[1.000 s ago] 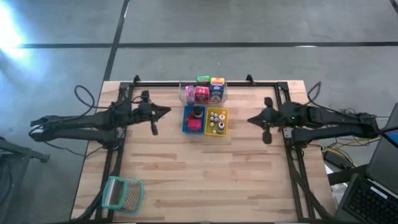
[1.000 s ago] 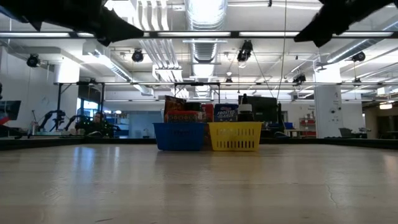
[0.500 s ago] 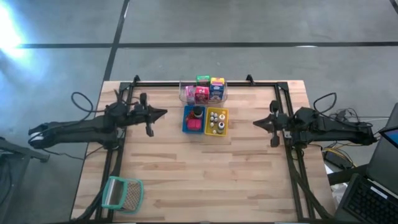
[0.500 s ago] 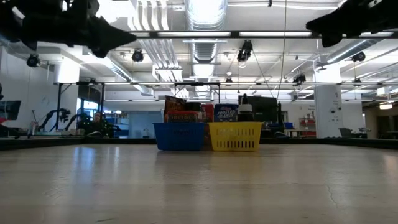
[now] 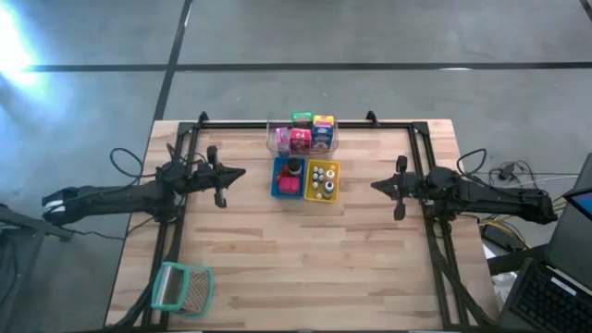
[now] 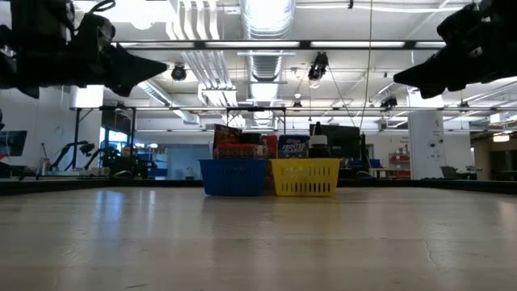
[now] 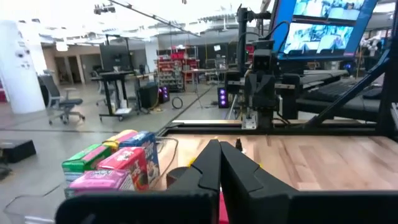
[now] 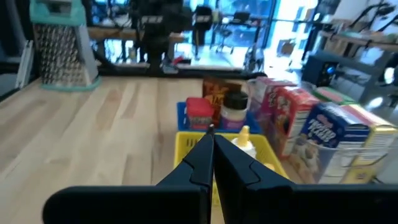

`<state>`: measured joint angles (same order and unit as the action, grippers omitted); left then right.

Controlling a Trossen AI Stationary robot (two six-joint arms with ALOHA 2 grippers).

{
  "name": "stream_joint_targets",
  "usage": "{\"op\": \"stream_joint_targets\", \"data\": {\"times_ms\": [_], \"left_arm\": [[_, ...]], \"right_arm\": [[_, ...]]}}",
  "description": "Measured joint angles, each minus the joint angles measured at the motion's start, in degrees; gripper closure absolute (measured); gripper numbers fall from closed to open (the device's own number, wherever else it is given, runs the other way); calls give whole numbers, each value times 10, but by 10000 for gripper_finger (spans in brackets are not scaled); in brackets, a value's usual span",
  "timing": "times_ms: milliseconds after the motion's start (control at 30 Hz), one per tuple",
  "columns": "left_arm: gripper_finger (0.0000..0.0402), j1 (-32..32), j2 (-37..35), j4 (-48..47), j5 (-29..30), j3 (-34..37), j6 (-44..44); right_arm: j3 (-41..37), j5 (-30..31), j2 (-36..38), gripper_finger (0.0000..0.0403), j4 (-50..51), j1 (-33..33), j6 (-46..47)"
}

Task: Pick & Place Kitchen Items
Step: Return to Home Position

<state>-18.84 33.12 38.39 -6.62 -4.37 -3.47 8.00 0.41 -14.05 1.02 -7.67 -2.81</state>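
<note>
Yellow bin [image 5: 322, 199] by the bench's [image 5: 296, 268] far edge holds small capped bottles [image 5: 321, 178], bright cartons [image 5: 301, 137] behind; left gripper [image 5: 240, 171] and right gripper [image 5: 375, 185] flank it, fingers pressed together

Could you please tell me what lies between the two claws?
In the high view, the blue tray and yellow tray sit side by side between the left claw and right claw.
</note>
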Motion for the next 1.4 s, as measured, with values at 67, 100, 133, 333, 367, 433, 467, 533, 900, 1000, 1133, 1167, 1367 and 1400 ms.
{"op": "stream_joint_targets", "data": {"times_ms": [67,100,133,333,367,433,467,533,900,1000,1133,1167,1367,1400], "left_arm": [[398,-3,-2,18,0,16,-5],[399,-3,-4,23,0,22,-5],[399,-3,-6,23,0,27,-5],[394,-3,-7,3,-14,39,4],[394,-3,-7,0,-13,39,14],[394,-3,-5,-6,-14,39,35],[393,-2,-5,-9,-14,39,43],[393,-2,-4,-13,-14,39,51],[392,-2,1,-21,-14,39,71],[392,-2,1,-21,-14,39,71],[392,-2,1,-21,-14,39,72],[392,-2,1,-21,-14,39,72],[392,-2,1,-21,-14,40,72],[392,-2,1,-21,-14,40,72]], "right_arm": [[-14,-4,27,394,-2,-11,1],[-20,-9,42,394,0,-16,2],[-26,-17,56,395,4,-20,2],[-43,-20,124,394,70,-30,63],[-37,-20,126,394,88,-30,75],[-24,-19,132,394,140,-30,77],[-22,-14,133,394,158,-30,84],[-22,25,130,394,165,-30,132],[-21,132,100,394,168,-30,219],[-21,132,96,394,168,-30,219],[-21,132,94,394,168,-30,219],[-21,132,94,394,168,-30,219],[-20,132,94,394,168,-30,219],[-20,132,94,394,168,-30,219]]}}
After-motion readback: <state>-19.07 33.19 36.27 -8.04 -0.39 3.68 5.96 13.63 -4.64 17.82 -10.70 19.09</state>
